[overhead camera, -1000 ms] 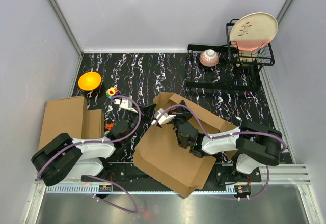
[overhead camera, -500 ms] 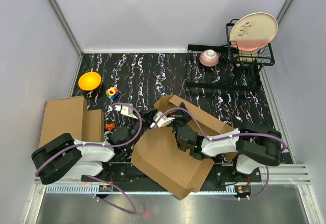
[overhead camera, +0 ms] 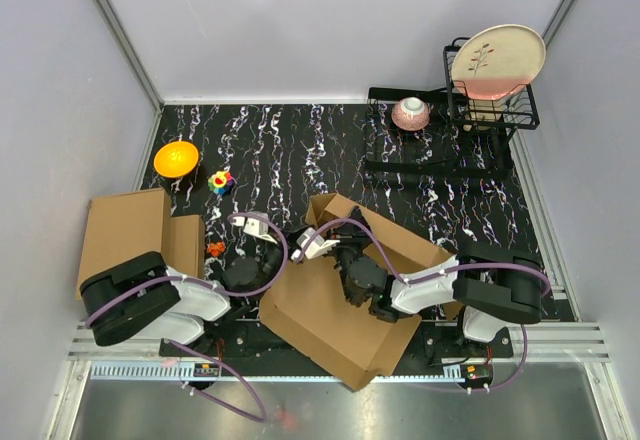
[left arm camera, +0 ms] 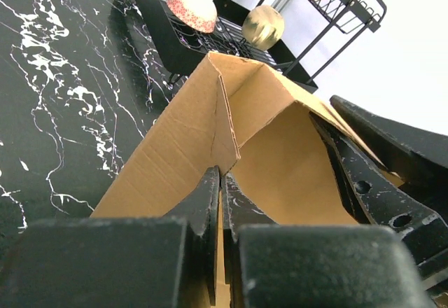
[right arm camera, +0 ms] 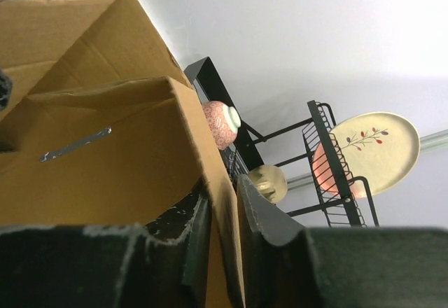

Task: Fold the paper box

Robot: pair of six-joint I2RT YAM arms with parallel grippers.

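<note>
The paper box [overhead camera: 330, 325] is a brown cardboard sheet lying half folded at the near middle of the table, with its far walls raised. My left gripper [overhead camera: 287, 243] is at the box's left far corner. In the left wrist view it [left arm camera: 221, 173] is shut on the edge of a raised flap [left arm camera: 189, 133]. My right gripper [overhead camera: 345, 258] reaches in from the right over the box floor. In the right wrist view it [right arm camera: 222, 189] straddles an upright wall [right arm camera: 140, 147], jaws a little apart and wider than the cardboard, so it is open.
A stack of closed cardboard boxes [overhead camera: 125, 235] sits at the near left. An orange bowl [overhead camera: 176, 158] and a colourful toy [overhead camera: 220, 181] lie behind it. At the far right a black rack [overhead camera: 440, 165] holds a pink bowl [overhead camera: 411, 113] and a plate [overhead camera: 497, 60].
Both arms have drawn back toward the near edge and the box has come with them, its far corner sitting lower. The right jaws, shut on the wall before, have parted.
</note>
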